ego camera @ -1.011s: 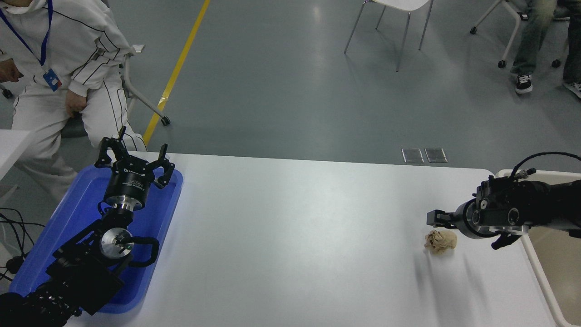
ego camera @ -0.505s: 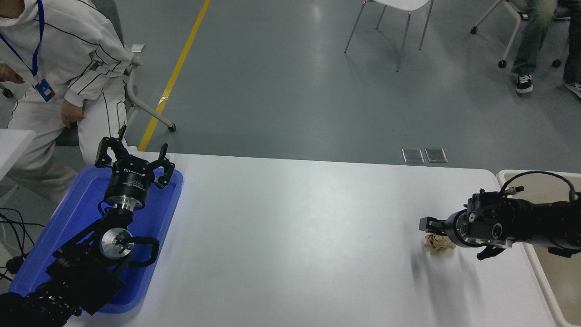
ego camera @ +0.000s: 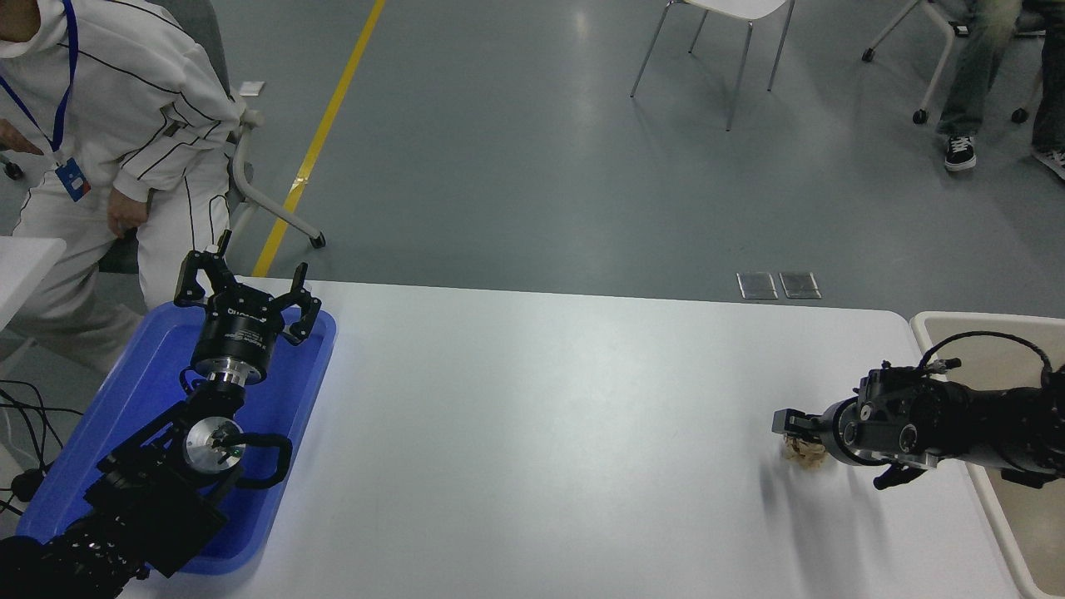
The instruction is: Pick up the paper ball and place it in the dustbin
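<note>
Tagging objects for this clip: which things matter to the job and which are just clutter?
In the job: paper ball, dustbin, right gripper down over the ball.
Just there: blue tray, left gripper parked above it, white chair, seated person.

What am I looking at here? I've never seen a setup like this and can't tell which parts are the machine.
This is one picture from a camera high on a robot, looking forward and down over its white table. The two black arms at the bottom left corner and the right edge belong to the robot. The left gripper hangs open above a shallow blue tray and holds nothing. The right gripper comes in from the right edge and sits low over a small crumpled paper ball, partly covering it; whether it has closed on it cannot be told. The cream container at the right edge is the dustbin, where the paper ball should go. A person in white sits beyond the table's far left corner.
</note>
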